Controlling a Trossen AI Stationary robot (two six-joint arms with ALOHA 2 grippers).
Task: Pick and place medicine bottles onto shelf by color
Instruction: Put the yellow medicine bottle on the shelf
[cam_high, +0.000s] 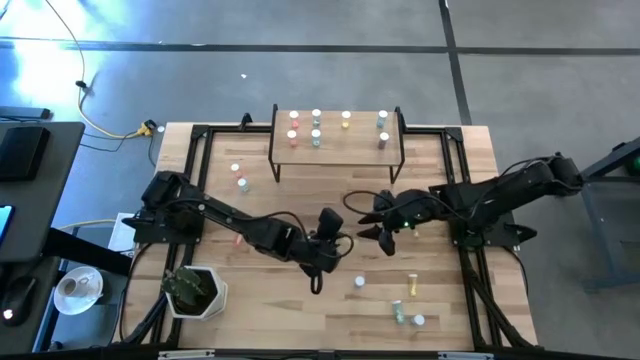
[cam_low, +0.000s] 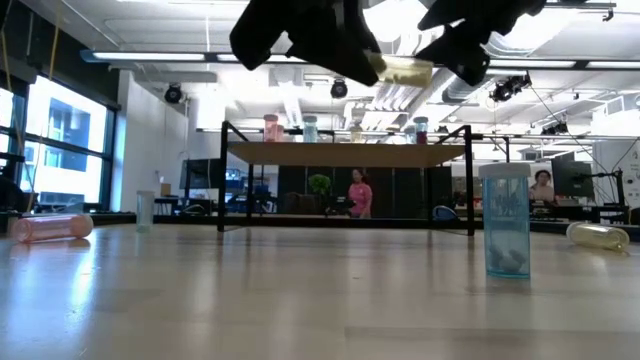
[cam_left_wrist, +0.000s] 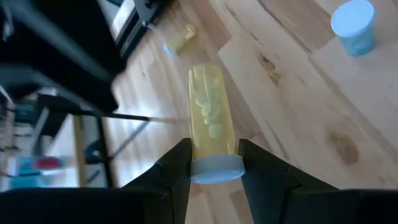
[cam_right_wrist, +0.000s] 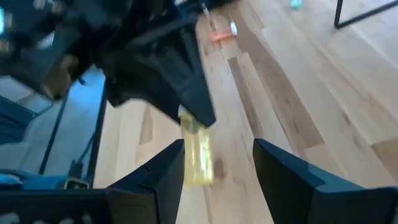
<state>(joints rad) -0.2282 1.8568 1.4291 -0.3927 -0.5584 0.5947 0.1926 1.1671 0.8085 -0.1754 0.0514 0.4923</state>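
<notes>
My left gripper (cam_left_wrist: 214, 158) hangs above the table's middle (cam_high: 328, 240), shut on a yellow medicine bottle (cam_left_wrist: 210, 112) with a white cap. My right gripper (cam_right_wrist: 214, 165) stands open just to the right of it (cam_high: 382, 222), level with it, its fingers on either side of the bottle's free end without touching. The shelf (cam_high: 335, 150) stands at the far edge and carries several bottles (cam_high: 316, 128). Both grippers show at the top of the low view, with the yellow bottle (cam_low: 402, 70) between them. My left gripper pinches the yellow bottle at its capped end (cam_left_wrist: 216, 168) between its two fingers (cam_left_wrist: 177, 163). The bottle's body sticks out forward along the fingers, toward my right gripper. It is lifted clear of the table and lies nearly level (cam_low: 402, 70).
A blue bottle (cam_low: 505, 222) stands upright on the table near the middle (cam_high: 358, 283). More bottles lie near the front right (cam_high: 412, 288) and at the left (cam_high: 243, 184). A pink one (cam_low: 50, 228) lies on its side. A potted plant (cam_high: 195, 290) stands front left.
</notes>
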